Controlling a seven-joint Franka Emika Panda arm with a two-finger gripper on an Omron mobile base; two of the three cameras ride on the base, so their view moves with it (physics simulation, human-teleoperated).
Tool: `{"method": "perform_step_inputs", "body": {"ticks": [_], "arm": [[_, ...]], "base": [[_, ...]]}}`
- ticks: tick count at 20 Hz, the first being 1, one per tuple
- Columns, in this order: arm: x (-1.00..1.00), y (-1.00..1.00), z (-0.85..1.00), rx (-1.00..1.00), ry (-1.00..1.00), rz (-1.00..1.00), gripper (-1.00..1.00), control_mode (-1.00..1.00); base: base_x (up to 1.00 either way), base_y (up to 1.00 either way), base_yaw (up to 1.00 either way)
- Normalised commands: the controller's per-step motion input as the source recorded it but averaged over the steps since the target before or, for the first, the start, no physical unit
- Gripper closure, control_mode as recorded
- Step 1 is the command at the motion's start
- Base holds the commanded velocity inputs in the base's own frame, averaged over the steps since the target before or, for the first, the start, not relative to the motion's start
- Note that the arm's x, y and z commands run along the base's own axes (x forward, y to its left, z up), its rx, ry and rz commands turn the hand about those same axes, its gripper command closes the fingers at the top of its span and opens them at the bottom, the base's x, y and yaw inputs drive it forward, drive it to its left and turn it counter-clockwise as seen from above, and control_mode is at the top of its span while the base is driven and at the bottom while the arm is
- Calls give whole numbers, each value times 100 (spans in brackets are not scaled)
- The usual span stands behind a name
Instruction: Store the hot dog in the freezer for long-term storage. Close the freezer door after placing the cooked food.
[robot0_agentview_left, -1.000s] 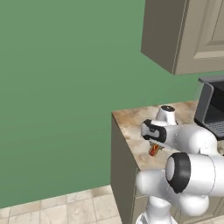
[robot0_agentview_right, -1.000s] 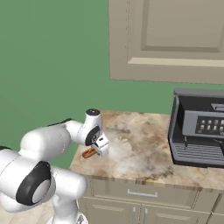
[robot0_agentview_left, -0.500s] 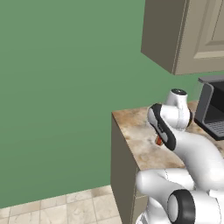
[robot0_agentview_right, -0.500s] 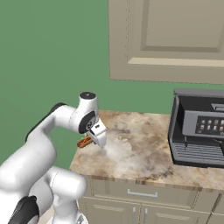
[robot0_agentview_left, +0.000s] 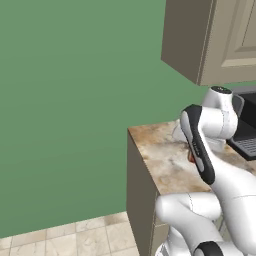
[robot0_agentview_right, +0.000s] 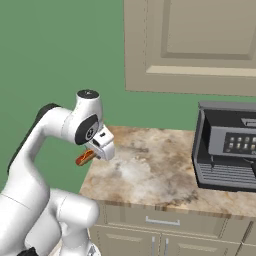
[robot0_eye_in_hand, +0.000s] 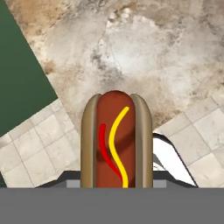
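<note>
Beside a green wall (robot0_agentview_left: 65, 110), beige upper cabinets (robot0_agentview_right: 190, 45) hang over a marble counter (robot0_agentview_right: 150, 170) with a black coffee machine (robot0_agentview_right: 227, 150), its buttons unreadable. Raised since a second ago, the gripper (robot0_agentview_right: 97, 152) stays clamped on the hot dog (robot0_eye_in_hand: 116, 140) above the counter's corner.

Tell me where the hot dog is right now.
The hot dog is gripped in the end effector, lifted above the left edge of the marble counter, left of the black coffee machine.
</note>
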Motion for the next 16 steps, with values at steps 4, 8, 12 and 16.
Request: {"method": "perform_step_inputs", "body": {"ticks": [4, 8, 12, 16], "arm": [[-36, 38, 91, 0, 16, 50, 100, -100], [-67, 25, 58, 0, 5, 53, 100, -100], [-96, 23, 26, -3, 0, 53, 100, -100], [-99, 46, 19, -10, 0, 42, 100, -100]], "base": [[0, 0, 0], [0, 0, 0], [0, 0, 0], [0, 0, 0]]}}
